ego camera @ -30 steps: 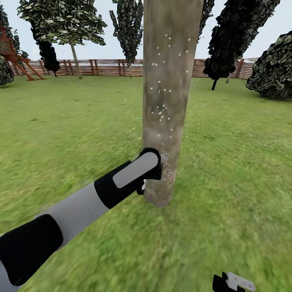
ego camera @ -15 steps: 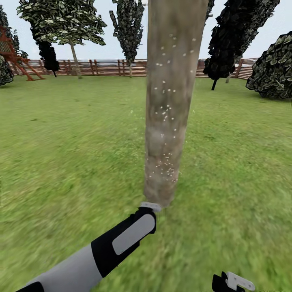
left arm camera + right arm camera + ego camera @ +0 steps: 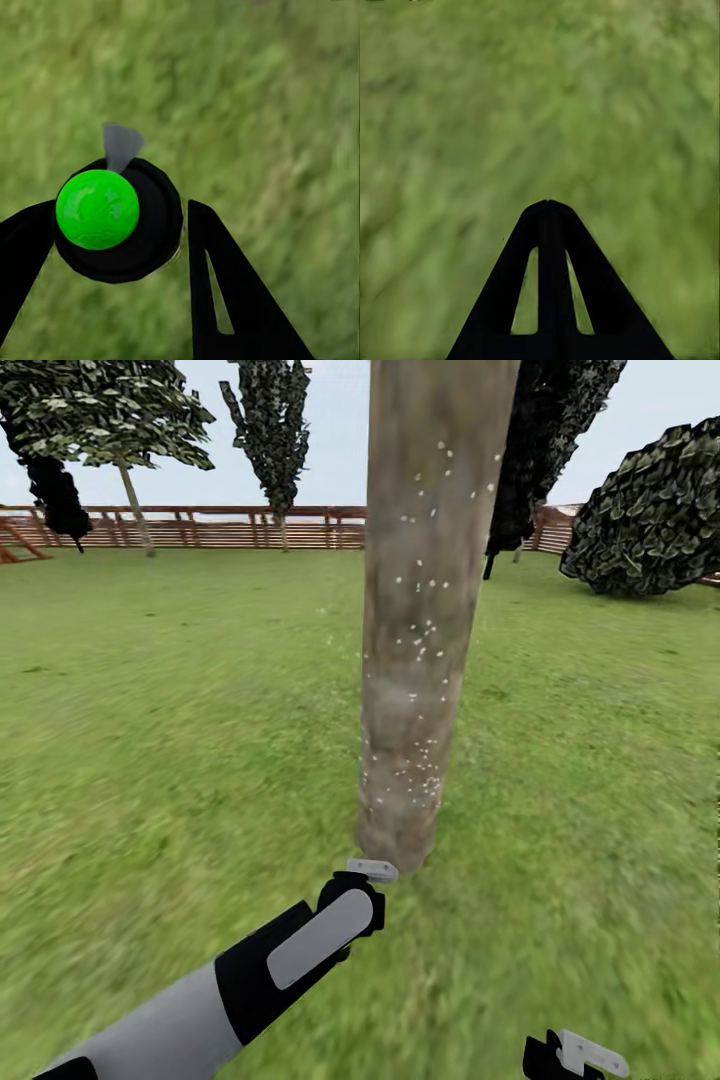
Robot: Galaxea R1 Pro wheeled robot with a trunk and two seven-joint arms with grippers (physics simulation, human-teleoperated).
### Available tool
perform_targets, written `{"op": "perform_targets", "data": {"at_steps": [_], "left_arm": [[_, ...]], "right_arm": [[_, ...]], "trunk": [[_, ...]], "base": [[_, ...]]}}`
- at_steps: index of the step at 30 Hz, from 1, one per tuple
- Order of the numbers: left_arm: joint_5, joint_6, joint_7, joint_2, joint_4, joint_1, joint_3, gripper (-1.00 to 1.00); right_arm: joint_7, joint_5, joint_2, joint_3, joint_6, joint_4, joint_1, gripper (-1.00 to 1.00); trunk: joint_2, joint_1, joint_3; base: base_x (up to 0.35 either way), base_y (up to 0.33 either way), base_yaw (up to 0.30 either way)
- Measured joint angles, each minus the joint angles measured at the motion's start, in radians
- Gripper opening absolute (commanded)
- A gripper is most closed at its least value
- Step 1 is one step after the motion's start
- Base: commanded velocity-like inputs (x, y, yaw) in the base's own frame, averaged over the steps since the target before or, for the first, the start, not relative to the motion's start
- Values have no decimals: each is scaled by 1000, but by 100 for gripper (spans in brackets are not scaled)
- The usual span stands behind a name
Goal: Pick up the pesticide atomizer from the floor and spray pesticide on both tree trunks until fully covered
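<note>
While my left gripper (image 3: 112,232) clenched the pesticide atomizer (image 3: 118,219) by its round body near the tree trunk (image 3: 425,620) foot, it felt light, rigid, slippery; right gripper (image 3: 547,217) pinched shut.

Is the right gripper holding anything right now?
No. In the right wrist view the right gripper has its fingers pressed together over bare grass, with nothing between them.
</note>
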Motion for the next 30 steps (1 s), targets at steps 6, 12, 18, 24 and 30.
{"op": "perform_targets", "data": {"at_steps": [6,12,18,24,30], "left_arm": [[0,0,0,0,0,0,0,-100],[-2,0,-1,0,0,0,-3,-100],[-3,0,-1,2,1,12,-5,-100],[-3,-2,-2,6,-3,30,-5,-100],[-4,2,-98,163,-101,55,-5,-100]], "right_arm": [[0,0,0,1,-1,-1,0,-100],[0,0,0,1,-1,-1,0,-100],[-1,0,0,1,0,-1,0,-100],[-1,0,0,2,0,-1,0,-100],[0,0,-1,4,1,-1,0,-100]], "trunk": [[0,0,0],[0,0,0],[0,0,0],[0,0,0],[0,0,0]], "base": [[181,332,-210],[90,226,-135],[6,14,-9],[0,0,0],[0,0,0]]}}
